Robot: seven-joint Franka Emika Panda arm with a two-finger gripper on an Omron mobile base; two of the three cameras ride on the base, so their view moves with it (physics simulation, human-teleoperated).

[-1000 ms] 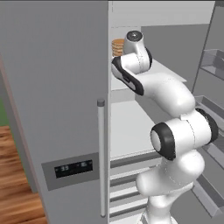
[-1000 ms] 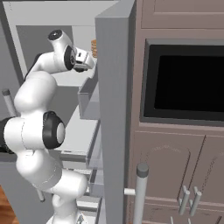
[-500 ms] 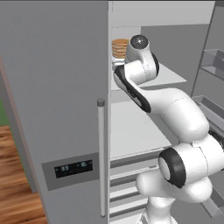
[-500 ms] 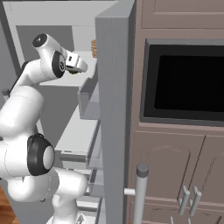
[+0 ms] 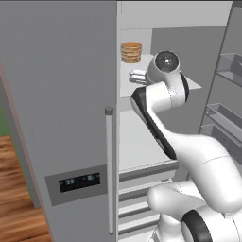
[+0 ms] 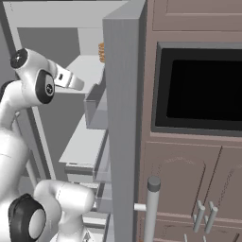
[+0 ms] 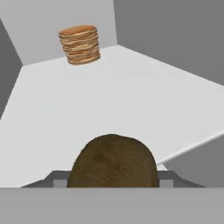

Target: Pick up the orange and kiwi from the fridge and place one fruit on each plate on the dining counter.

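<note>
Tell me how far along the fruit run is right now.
Done: the fridge stands open. In hand: the gripper is shut on the kiwi, just above the white shelf that holds the stacked cakes. Left: carry the kiwi to a plate.

Wide bare shelf, one stack at the back

Inside the fridge (image 5: 75, 94), the white shelf (image 7: 131, 92) lies bare between the kiwi (image 7: 113, 161) held at the fingers (image 7: 166, 177) and the stack of cakes (image 7: 80, 44) standing near the back corner, well apart. The grey side wall (image 7: 175, 35) bounds the shelf on one flank; the door bins (image 6: 97, 106) jut beside the shelf edge.
</note>
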